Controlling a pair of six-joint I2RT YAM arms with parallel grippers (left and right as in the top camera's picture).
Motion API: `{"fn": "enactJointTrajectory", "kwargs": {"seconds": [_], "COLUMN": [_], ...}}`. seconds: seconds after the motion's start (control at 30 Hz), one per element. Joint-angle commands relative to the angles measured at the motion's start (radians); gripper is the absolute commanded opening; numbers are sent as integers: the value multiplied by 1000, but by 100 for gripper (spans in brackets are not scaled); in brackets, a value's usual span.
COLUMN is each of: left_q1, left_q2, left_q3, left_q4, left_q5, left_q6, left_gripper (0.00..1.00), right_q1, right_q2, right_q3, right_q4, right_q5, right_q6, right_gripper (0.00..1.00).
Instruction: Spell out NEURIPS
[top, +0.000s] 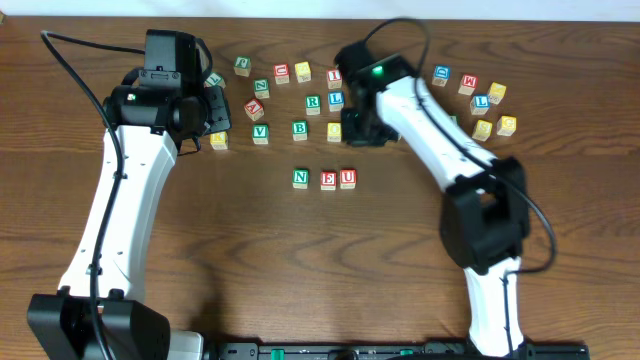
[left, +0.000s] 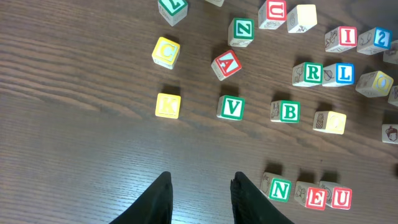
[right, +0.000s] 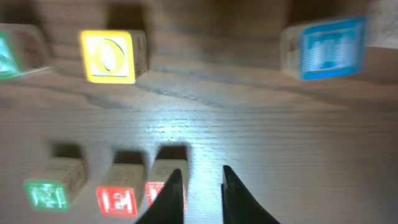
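Observation:
Three letter blocks stand in a row at the table's middle: green N (top: 300, 178), red E (top: 328, 180) and red U (top: 348, 178). They also show in the left wrist view as N (left: 280, 188), E (left: 314, 198) and U (left: 341, 198). A green R (top: 313, 101), a blue L (top: 336, 99) and a red I (top: 334, 75) lie among the loose blocks behind. My right gripper (top: 358, 128) (right: 200, 186) is open and empty, just right of the U (right: 163, 186). My left gripper (top: 205, 112) (left: 200, 186) is open and empty over bare wood.
Several loose blocks lie at the back: yellow K (left: 168, 104), green V (left: 231, 107), green B (left: 287, 112), red A (left: 227, 63). More lie at the back right (top: 480, 100). A yellow O block (right: 109, 56) and a blue block (right: 326, 46) lie ahead of my right gripper.

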Motion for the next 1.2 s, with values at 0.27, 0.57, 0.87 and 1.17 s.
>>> {"fn": "enactJointTrajectory", "kwargs": {"seconds": [0.27, 0.57, 0.87, 1.17], "left_q1": [3, 3, 3, 3], "left_q2": [7, 7, 7, 7], "left_q3": [-8, -8, -8, -8], "left_q4": [-3, -2, 2, 2], "left_q5": [-10, -10, -10, -10], "left_q6": [1, 1, 1, 1], "left_gripper": [44, 47, 56, 56], "right_q1": [-132, -189, -192, -192], "right_q2": [-198, -198, -197, -197], "right_q3": [31, 30, 30, 30], "right_q4": [-58, -69, -53, -45], "right_q5": [22, 23, 26, 26], "right_q6": [-62, -63, -122, -141], "right_gripper": [93, 92, 95, 95]}}
